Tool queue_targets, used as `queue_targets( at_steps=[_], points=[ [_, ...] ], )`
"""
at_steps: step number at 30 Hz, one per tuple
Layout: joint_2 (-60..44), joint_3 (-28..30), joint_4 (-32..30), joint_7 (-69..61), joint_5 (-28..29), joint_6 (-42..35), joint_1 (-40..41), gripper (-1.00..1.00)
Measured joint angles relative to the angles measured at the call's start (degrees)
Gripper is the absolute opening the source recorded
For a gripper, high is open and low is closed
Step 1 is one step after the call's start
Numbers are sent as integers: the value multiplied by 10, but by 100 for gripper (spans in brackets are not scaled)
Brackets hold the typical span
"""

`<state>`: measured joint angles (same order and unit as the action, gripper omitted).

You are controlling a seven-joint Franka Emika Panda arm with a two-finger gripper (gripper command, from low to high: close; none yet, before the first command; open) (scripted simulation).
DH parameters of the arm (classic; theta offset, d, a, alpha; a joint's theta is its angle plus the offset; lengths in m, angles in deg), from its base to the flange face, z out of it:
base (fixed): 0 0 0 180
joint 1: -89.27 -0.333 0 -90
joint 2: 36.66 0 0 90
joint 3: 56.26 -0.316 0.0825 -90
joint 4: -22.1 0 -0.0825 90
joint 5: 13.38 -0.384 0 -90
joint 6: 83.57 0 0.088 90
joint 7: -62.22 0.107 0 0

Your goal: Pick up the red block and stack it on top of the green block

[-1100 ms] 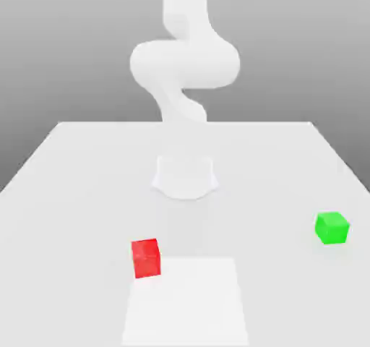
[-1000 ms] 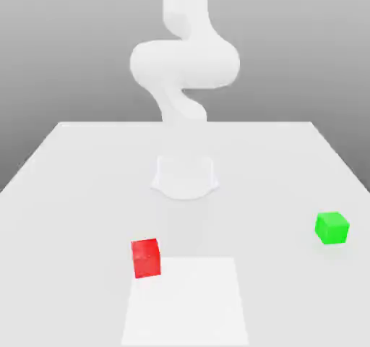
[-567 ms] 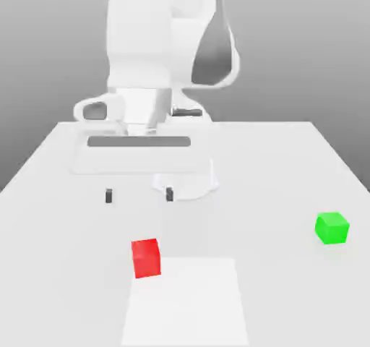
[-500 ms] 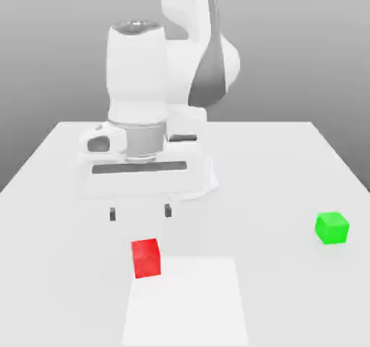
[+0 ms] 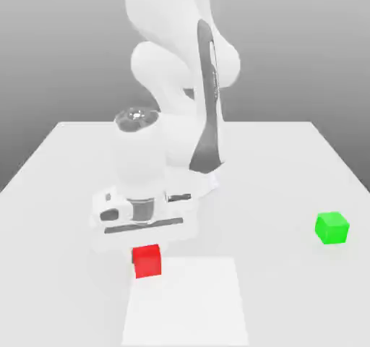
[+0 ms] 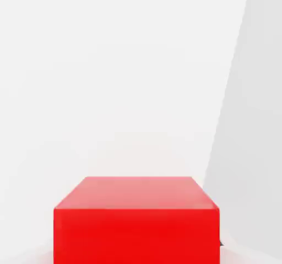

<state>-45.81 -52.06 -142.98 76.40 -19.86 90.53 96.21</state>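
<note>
Step in hand: approach for pickup. The end effector (image 5: pixel 142 243) sits low, directly over the red block (image 5: pixel 147 261), which rests on the worktop (image 5: pixel 65 172) toward the near left. Whether it is open or closed cannot be told. The green block (image 5: pixel 332 228) lies well apart, to the exterior view's right. Next: confirm grasp, lift, carry across.

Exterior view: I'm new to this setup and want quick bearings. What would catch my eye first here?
The big white arm dominates the middle, bent down so its hand sits just above the red block near the table's front. The green block stands alone, far off toward the exterior view's right. A paler square patch lies beside the red block.
</note>
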Motion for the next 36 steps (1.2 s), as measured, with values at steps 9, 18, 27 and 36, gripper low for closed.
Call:
queue_targets(
  at_steps=[9,18,27,36],
  points=[
    [146,-10,-14,93,75,-129,-18,-100],
    [156,-143,20,269,41,-167,-133,-100],
    [158,-280,54,449,9,-200,-250,-100],
    [125,-368,79,594,32,-196,-313,-100]
  ],
)
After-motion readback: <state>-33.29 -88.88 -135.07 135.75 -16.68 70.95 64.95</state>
